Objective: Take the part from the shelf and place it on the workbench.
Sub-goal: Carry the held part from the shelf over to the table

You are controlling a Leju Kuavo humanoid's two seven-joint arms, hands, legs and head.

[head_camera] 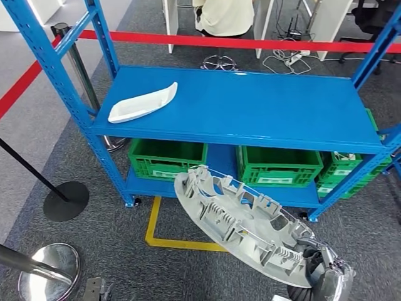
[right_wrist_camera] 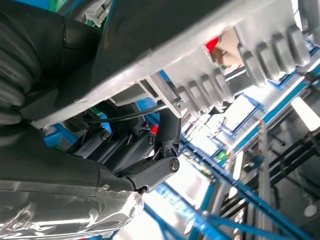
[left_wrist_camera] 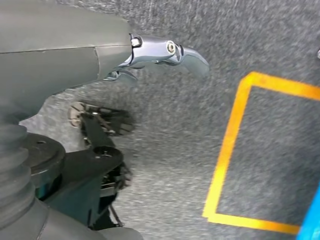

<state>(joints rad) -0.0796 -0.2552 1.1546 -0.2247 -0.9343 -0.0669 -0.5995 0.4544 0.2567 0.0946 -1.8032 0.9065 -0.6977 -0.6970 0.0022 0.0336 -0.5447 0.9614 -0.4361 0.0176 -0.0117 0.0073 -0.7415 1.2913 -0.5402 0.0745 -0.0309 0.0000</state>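
The right hand [head_camera: 326,276], at about 5 o'clock in the head view, has its fingers [right_wrist_camera: 151,172] clamped on one end of the long grey part [head_camera: 241,226], carrying it clear of the blue shelf [head_camera: 245,103] at 12 o'clock. The left hand [left_wrist_camera: 166,52] hangs empty, fingers apart.

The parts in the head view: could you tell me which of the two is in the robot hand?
The large grey ribbed part, held by the right robot hand in front of the shelf. The smaller white part lies untouched on the top blue shelf.
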